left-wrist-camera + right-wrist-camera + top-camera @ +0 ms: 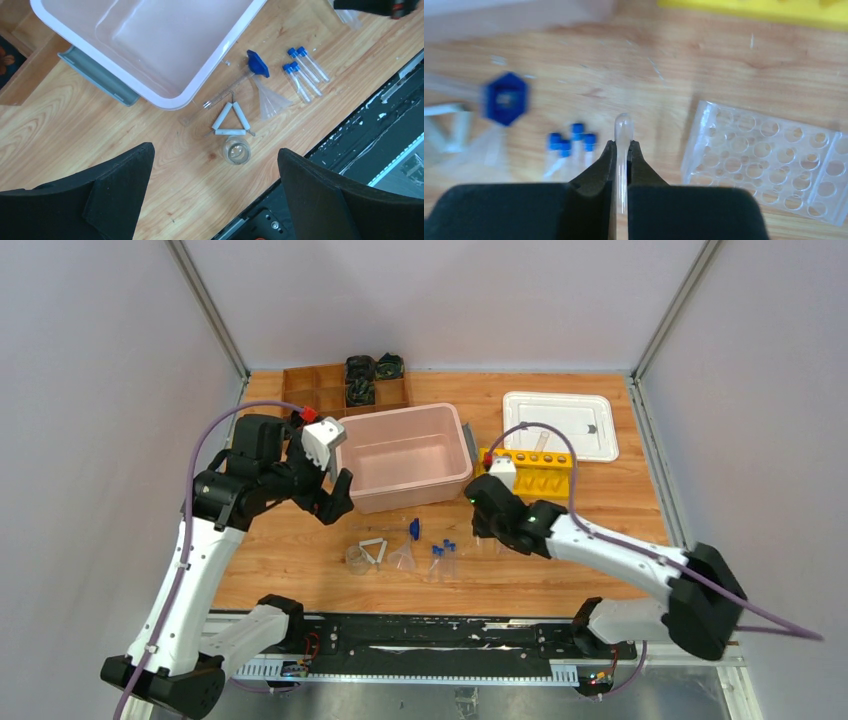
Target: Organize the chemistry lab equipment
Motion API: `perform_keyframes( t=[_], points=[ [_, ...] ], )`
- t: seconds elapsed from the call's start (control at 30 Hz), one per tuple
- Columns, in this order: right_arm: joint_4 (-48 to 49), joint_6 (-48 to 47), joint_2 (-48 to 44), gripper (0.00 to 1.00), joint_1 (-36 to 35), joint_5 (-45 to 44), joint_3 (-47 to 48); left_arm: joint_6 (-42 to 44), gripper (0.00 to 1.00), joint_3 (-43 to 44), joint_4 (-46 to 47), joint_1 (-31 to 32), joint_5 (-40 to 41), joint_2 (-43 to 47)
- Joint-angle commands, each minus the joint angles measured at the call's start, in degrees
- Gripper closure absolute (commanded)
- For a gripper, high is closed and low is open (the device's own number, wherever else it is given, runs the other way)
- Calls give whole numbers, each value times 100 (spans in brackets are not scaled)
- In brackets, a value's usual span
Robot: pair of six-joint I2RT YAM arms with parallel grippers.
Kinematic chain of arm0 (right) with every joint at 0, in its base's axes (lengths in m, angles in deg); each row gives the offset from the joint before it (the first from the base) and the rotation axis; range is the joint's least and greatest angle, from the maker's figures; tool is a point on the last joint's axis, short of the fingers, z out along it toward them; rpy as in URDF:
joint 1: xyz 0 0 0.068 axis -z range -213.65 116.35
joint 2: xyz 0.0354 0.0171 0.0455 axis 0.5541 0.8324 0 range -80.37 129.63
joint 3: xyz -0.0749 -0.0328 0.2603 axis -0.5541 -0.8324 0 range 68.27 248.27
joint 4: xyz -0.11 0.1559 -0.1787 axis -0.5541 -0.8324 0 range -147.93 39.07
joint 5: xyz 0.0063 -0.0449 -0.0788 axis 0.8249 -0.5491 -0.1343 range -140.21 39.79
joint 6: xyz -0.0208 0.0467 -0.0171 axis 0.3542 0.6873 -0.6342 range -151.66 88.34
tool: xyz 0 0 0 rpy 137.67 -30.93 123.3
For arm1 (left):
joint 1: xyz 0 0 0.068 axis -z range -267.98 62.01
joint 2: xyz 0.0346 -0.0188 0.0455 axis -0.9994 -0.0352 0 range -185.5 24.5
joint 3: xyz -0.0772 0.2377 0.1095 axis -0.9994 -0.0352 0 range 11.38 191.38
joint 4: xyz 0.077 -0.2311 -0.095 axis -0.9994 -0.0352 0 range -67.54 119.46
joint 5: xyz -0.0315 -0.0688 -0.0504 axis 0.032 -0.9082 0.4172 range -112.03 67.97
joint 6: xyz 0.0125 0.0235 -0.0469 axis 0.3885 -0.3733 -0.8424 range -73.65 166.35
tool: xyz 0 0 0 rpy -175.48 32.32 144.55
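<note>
My right gripper is shut on a clear tube, whose rounded end sticks out past the fingertips; it hangs just above the table. Below it lie four blue-capped tubes, the blue-tipped rod and the white wire triangle, all blurred. A clear rectangular tray with round wells lies to the right. My left gripper hangs wide open and holds nothing, high over the small beaker, triangle, funnel and tubes. The yellow rack stands behind my right gripper.
The large pink bin sits mid-table, close behind the small items. Its white lid lies at the back right. A brown compartment box with dark items stands at the back left. The black rail runs along the near edge.
</note>
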Motion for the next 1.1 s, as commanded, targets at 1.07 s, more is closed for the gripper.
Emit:
perform_keyframes(
  t=[1.07],
  points=[
    [3206,-128,-104,100,-1728,-4,2489,-2446,23,-482,2400,20,-2784,438]
  ],
)
